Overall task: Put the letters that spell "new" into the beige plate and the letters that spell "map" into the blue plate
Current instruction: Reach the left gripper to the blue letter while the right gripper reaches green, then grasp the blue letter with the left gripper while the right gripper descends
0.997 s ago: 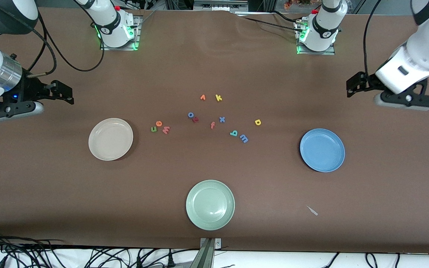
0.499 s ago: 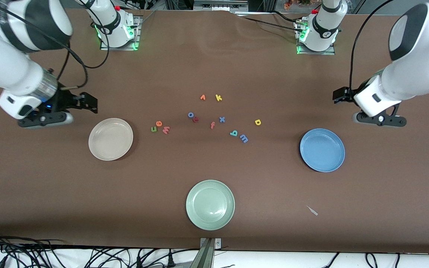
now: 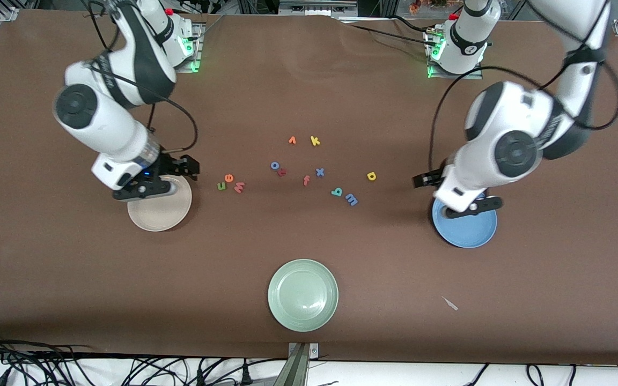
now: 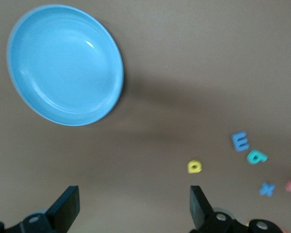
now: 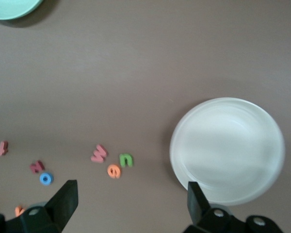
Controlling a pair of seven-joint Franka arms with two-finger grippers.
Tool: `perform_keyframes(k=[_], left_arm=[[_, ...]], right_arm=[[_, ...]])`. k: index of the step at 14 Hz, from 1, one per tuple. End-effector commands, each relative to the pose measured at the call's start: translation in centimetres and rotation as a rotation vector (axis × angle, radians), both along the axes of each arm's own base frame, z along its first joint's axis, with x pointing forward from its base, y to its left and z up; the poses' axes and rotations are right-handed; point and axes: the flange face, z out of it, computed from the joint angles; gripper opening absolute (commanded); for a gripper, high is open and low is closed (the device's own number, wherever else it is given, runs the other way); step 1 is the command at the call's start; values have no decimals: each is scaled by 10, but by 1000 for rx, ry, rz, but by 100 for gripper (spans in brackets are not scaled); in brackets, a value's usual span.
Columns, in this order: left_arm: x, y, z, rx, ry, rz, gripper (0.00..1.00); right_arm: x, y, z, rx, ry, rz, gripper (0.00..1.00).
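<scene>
Both your grippers hang spread wide and empty, each near its own plate's rim.

Your left gripper (image 3: 421, 181) is over bare table just off the blue plate (image 3: 467, 228), on the side toward the letters; your right gripper (image 3: 190, 167) is over the beige plate's rim. Bare brown table (image 3: 309, 80) lies between each plate and the letters. Green n (image 3: 221, 186), orange e (image 3: 228, 178) and pinkish-red w (image 3: 239, 187) cluster near the beige plate. Periwinkle m (image 3: 351, 200) lies close to teal p (image 3: 337, 191); yellow a (image 3: 372, 176) sits apart, nearest the blue plate.
</scene>
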Motion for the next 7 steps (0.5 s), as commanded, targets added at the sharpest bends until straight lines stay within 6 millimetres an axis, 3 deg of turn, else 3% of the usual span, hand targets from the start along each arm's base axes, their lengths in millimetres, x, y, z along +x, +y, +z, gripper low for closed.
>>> perform_keyframes(k=[1,3,4,5,7], left_arm=[[-1,-52,-37,9,-28,137,100],[-1,-78,-77,-5,-41,251,100],[-8,-105,-90,-43,-49,334,100],[-11,-120,-103,-56,-65,380,100],[-18,-133,-142,-48,-53,398,100]], right_arm=[[-18,26,-46,5,-27,5,100],[-29,44,-78,-37,-49,38,100],[-31,51,-96,-69,-78,59,100],[-31,54,-109,-97,-91,62,100],[-31,54,-123,-113,-96,61,100]])
